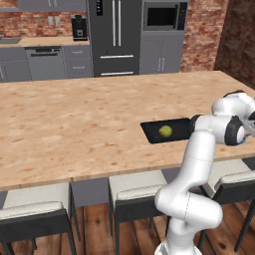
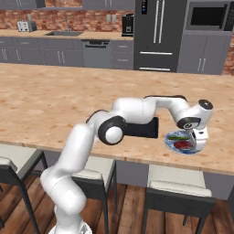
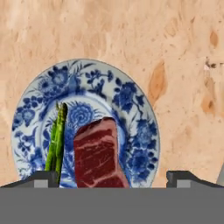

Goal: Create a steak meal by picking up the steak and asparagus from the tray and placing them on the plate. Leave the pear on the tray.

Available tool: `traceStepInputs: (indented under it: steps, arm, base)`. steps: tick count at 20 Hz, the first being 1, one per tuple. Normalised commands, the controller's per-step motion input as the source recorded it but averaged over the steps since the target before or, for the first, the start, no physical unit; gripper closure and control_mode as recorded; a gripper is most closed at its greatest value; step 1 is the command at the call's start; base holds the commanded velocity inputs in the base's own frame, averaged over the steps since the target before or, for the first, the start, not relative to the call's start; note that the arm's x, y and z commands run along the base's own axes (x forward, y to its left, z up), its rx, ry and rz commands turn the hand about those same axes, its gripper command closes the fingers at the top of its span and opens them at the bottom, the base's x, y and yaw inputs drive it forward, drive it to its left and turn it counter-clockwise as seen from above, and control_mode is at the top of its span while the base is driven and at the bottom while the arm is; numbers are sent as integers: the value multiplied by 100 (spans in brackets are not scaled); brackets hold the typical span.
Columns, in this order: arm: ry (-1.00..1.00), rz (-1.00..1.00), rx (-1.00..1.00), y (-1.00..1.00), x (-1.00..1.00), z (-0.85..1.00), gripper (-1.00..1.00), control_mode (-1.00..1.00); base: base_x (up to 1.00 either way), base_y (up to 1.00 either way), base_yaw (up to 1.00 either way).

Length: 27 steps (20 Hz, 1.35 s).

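The plate [image 2: 176,147] sits on the wooden counter [image 2: 55,96], near its front edge. The red steak [image 2: 183,145] and the green asparagus [image 2: 177,136] lie on the plate. The gripper [image 2: 199,142] hangs over the plate. The black tray [image 2: 145,129] is just left of the plate.

Steak [image 3: 98,153], asparagus [image 3: 57,139] on plate [image 3: 131,96]; pear [image 1: 165,131] on tray [image 1: 149,130].
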Motion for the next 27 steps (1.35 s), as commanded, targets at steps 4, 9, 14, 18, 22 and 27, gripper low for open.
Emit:
traceStepInputs:
  steps: [4,9,14,18,22,27]
  arm:
    - [-9,0,-8,43,-80,75,-100,-100]
    - [-9,2,-18,91,-74,66,-100,-100]
    - [-11,6,-18,89,-70,84,-100,-100]
    - [-2,2,-18,80,-82,83,-100,-100]
    - [0,0,-21,86,-64,58,-100,-100]
    - [0,0,-24,59,-32,23,-100,-100]
  base:
    - [0,0,0]
    - [0,0,0]
    - [0,0,0]
    - [0,0,0]
    - [0,0,0]
    - [0,0,0]
